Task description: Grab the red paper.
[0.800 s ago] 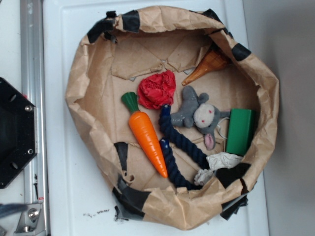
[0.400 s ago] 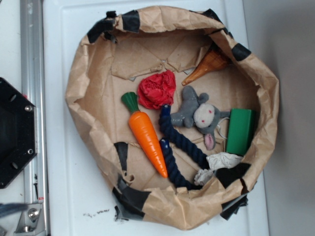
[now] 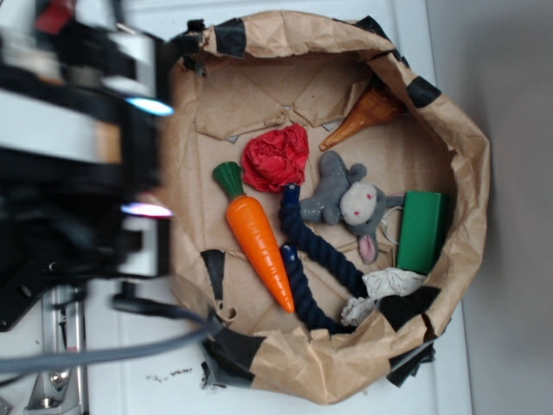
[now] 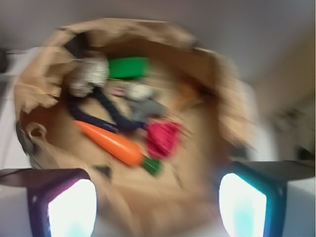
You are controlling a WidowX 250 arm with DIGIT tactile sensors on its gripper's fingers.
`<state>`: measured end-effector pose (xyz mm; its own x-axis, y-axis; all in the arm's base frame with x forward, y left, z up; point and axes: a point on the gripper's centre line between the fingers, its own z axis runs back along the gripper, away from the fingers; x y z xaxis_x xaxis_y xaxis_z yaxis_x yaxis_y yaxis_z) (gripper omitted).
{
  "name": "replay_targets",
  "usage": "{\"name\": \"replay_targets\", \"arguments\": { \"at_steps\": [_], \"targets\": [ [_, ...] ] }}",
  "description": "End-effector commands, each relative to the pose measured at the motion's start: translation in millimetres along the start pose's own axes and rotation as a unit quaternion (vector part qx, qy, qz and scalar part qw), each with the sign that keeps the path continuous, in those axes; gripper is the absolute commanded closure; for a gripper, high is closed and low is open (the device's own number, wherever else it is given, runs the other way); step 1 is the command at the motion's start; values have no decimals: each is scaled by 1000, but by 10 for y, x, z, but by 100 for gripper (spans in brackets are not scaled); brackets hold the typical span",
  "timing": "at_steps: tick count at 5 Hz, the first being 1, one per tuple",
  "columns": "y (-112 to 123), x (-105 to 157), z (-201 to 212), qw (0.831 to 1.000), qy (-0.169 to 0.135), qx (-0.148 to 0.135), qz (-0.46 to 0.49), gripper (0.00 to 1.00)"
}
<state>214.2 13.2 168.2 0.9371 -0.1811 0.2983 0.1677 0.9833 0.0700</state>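
Left of the paper bag (image 3: 302,380), my arm hovers blurred.
My gripper (image 4: 157,200) gapes wide; the red paper (image 3: 276,157), crumpled, lies inside beside the carrot toy (image 3: 257,233).

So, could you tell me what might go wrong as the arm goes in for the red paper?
1. The red paper touches the carrot's green top and the blue rope's end, so the gripper, open and wide, could catch those too.
2. The paper bag's crumpled rim stands between the arm and the paper; a low approach might snag it.
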Motion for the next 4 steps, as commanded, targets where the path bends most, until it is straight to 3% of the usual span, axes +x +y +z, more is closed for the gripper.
{"name": "replay_targets", "arguments": {
  "at_steps": [1, 2, 3, 4],
  "targets": [
    [70, 599, -941, 996, 63, -30, -56, 0],
    [56, 277, -1119, 989, 118, -47, -81, 0],
    [26, -118, -1112, 981, 140, -74, -116, 0],
    [15, -209, -920, 984, 117, -74, -112, 0]
  ]
}}
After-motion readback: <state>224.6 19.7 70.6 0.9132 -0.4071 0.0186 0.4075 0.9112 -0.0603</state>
